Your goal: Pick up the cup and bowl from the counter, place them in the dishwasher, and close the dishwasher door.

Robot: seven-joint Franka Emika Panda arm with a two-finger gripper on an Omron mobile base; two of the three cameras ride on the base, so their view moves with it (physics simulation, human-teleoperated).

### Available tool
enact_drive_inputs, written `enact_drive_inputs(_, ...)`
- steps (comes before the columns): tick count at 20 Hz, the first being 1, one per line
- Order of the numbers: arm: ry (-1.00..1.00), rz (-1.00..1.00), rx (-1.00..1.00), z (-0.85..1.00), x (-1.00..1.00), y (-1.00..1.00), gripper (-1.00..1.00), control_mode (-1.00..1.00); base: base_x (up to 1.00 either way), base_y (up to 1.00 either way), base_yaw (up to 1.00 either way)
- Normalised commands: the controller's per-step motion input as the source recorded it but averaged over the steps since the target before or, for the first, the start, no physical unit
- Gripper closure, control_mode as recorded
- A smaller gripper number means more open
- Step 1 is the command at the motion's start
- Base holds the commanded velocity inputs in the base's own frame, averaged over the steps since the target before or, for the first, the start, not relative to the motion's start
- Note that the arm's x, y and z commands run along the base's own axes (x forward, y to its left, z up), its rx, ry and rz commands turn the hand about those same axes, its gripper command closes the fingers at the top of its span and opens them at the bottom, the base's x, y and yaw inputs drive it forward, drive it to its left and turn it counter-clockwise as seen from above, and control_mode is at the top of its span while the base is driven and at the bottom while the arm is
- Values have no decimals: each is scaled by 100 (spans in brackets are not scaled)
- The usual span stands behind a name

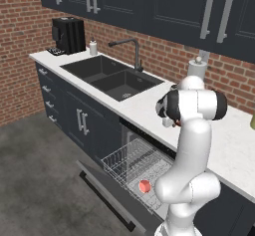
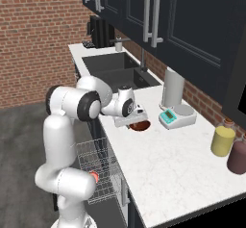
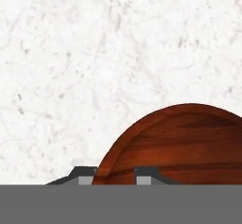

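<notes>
The shallow round reddish-brown bowl sits on the white marbled bench, near the front edge above the open dishwasher. The claw straddles its rim – one finger inside, one outside, narrowed around the wall. It looks rigid, light and glossy (probably slippery) – the thin rim is the sensible hold.

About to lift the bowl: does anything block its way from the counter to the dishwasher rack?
Nothing visible does. The bowl sits near the counter edge above the open rack, where the cup already lies.
</notes>
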Motion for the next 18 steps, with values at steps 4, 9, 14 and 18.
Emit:
enact_drive_inputs(4, -20, 0, 0, 6, -23, 0, 100, -100, 0, 0, 0)
enact_drive_inputs(9, -23, 10, 0, 54, -75, 56, 100, -100, 0, 0, 0)
enact_drive_inputs(14, -17, 19, -1, 48, -80, 100, 100, -100, 0, 0, 0)
enact_drive_inputs(18, 3, 9, -9, 100, -54, 100, 100, -100, 0, 0, 0)
